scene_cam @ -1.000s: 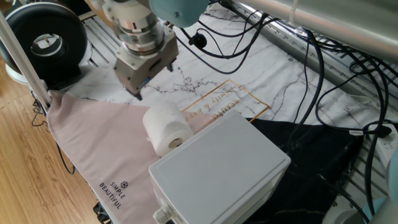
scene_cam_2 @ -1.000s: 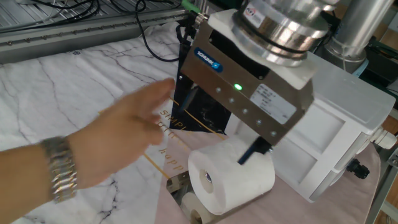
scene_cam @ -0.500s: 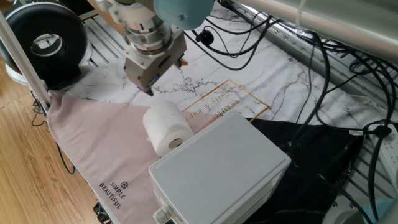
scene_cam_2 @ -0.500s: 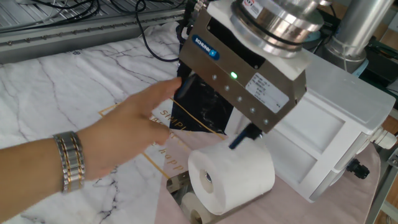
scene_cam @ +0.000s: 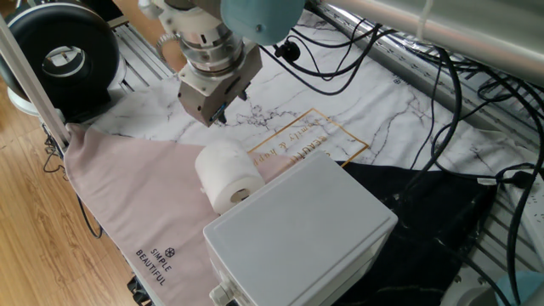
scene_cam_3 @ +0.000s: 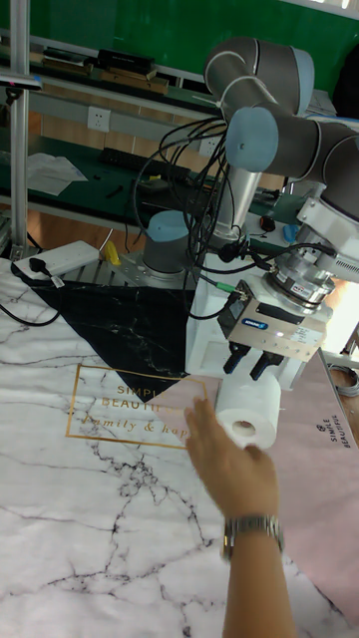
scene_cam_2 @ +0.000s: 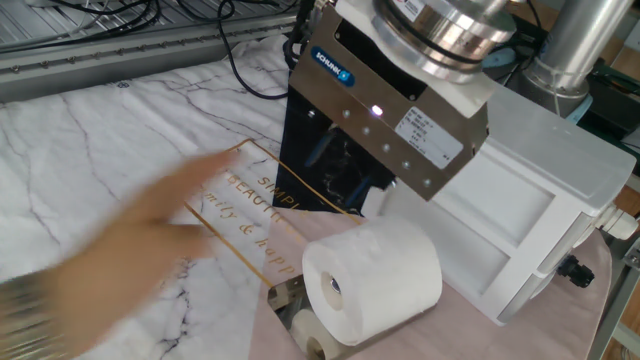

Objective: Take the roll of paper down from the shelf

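**Q:** Two cloths cover the table; which is which?

**A:** A marble-print sheet point(scene_cam: 280, 89) lies across the far side, with gold lettering in a gold frame. A pink cloth point(scene_cam: 136, 195) covers the near corner. A black sheet point(scene_cam: 425, 221) lies beyond the large pale grey box point(scene_cam: 302, 234).

**Q:** Where does the arm stand?

**A:** The UR5 arm point(scene_cam_3: 261, 130) reaches down in front of the box. Its gripper point(scene_cam_3: 249, 371) hangs just above the roll of paper point(scene_cam_3: 247, 409), apart from it. The two dark fingers point(scene_cam_3: 236, 361) stand spread, with nothing between them.

**Q:** Whose hand appears?

**A:** A person's hand point(scene_cam_3: 231, 464) lies over the marble sheet near the roll; in the other fixed view it is a blur. Contact with the roll cannot be told. A metal watch point(scene_cam_3: 251, 531) sits on the wrist.

**Q:** Where is the roll?

**A:** The roll lies on its side just beside the box corner, its hollow core facing outward. It rests on the shelf point(scene_cam_2: 300, 325), a shiny metal plate that mirrors the roll's underside.
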